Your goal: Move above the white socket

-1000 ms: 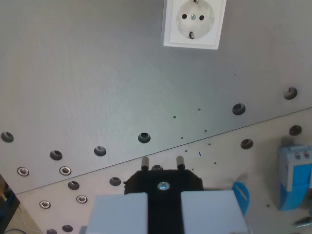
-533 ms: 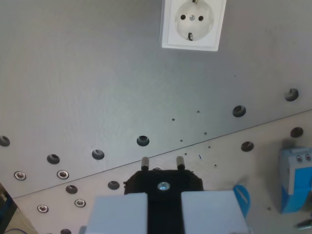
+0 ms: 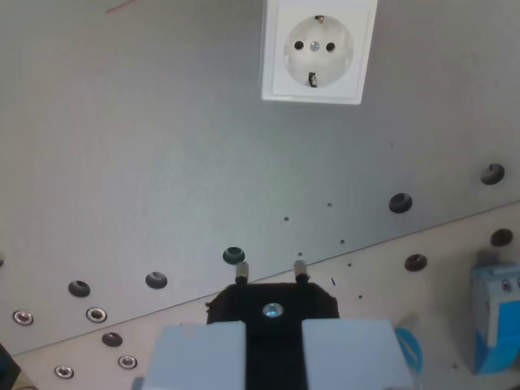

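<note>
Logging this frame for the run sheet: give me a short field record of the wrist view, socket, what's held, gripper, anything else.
socket: white socket, top of the view, right of centre, mounted on grey plate
held item: black plug, two pins pointing toward the socket
gripper: gripper at bottom edge, shut on the plug
alignment: plug sits lower in the view and slightly left of the socket, not yet over it
other: blue block at the wrist view's right edge; bolt holes in plate

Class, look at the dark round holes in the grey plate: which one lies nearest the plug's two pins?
The hole just above the left pin of the plug. It nearly touches that pin; all the others sit well off to either side.
</note>
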`<action>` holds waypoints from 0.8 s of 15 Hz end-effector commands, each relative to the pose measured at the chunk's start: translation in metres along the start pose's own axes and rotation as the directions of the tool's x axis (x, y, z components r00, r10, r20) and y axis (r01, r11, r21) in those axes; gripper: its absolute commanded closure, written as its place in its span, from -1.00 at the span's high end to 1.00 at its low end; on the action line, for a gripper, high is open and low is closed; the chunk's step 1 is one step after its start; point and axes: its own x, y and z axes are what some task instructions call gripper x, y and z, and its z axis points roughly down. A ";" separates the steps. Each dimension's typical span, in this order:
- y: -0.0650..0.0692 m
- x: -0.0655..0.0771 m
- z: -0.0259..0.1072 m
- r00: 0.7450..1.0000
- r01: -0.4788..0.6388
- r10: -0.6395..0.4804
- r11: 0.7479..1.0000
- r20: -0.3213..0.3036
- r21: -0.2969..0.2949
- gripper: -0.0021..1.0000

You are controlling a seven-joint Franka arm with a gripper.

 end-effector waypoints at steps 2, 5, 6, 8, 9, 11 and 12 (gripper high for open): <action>0.008 0.001 0.019 0.995 -0.022 0.023 1.000 -0.093 0.014 -1.00; 0.011 0.003 0.031 0.995 -0.028 0.029 1.000 -0.097 0.013 -1.00; 0.012 0.004 0.034 0.995 -0.030 0.031 0.999 -0.096 0.012 -1.00; 0.014 0.006 0.042 0.995 -0.034 0.035 0.999 -0.094 0.010 -1.00; 0.015 0.007 0.046 0.995 -0.036 0.037 0.999 -0.095 0.010 -1.00; 0.017 0.009 0.054 0.995 -0.041 0.042 0.999 -0.094 0.009 -1.00; 0.018 0.010 0.059 0.995 -0.043 0.044 0.999 -0.095 0.009 -1.00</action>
